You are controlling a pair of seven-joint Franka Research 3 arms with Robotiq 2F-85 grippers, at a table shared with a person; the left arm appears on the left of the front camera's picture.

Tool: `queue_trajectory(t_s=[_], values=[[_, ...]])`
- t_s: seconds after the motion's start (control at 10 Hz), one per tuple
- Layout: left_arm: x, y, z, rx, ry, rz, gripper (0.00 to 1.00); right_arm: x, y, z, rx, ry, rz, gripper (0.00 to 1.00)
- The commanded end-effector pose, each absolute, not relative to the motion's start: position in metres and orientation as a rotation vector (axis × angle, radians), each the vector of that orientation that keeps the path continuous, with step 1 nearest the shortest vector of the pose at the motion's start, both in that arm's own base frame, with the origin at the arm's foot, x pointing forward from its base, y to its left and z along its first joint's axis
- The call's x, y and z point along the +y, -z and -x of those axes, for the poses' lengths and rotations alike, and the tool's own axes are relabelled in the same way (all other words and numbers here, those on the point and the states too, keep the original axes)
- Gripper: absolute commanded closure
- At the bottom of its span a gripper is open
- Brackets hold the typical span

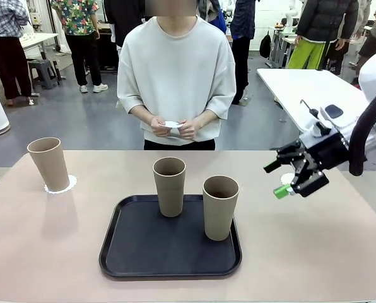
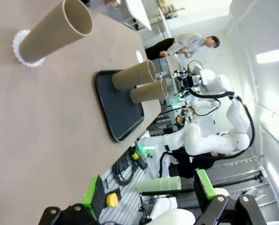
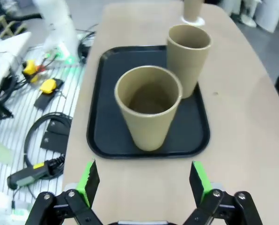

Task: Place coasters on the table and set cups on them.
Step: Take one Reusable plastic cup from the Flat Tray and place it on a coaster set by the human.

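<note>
Coasters: one under a cup, one bare, one in hand

Right gripper (image 1: 277, 179): fingers spread wide, nothing between them. It hangs above the right part of the table (image 1: 339, 252), with its tips turned toward the middle.

Left gripper (image 2: 149, 191): green pads (image 2: 93, 197) stand wide apart, nothing held. Its camera looks along the table from the left end.

Bare coaster (image 2: 139, 56): lies flat on the table on the right side, just beyond the right gripper and partly hidden by it in the front view.

Black tray (image 1: 131, 252): sits mid-table on the robot's side. Two cups stand upright on it, the rear cup (image 1: 170, 186) and the front cup (image 1: 220, 207), close but apart. No coaster shows under either.

Third cup (image 1: 49, 163): stands upright on a scalloped coaster (image 1: 62, 185) at the table's far left, well apart from the tray.

Person's hands (image 1: 159, 126): held together at waist height beyond the far edge, holding the third coaster (image 1: 171, 124) between them.
</note>
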State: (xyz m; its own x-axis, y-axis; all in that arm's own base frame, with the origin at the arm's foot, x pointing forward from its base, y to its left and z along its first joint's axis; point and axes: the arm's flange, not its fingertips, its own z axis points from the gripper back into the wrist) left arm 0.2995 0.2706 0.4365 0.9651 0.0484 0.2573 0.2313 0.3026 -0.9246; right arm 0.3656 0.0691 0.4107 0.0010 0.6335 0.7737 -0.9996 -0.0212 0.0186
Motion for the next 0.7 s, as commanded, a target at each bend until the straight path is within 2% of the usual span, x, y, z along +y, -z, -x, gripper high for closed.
queue_trajectory(t_s=[0.0, 0.2, 0.3, 0.6], values=[[0.271, -0.439, -0.299, -0.261, 0.112, 1.261, 0.0, 0.06, -0.375, -0.342, -0.692, -1.523, -0.774, 0.0], [0.271, -0.439, -0.299, -0.261, 0.112, 1.261, 0.0, 0.063, -0.366, -0.339, -0.737, -1.439, -0.748, 0.0], [0.271, -0.439, -0.299, -0.261, 0.112, 1.261, 0.0, 0.057, -0.386, -0.366, -0.67, -1.521, -0.765, 0.0], [0.271, -0.439, -0.299, -0.261, 0.112, 1.261, 0.0, 0.057, -0.386, -0.366, -0.67, -1.521, -0.765, 0.0]])
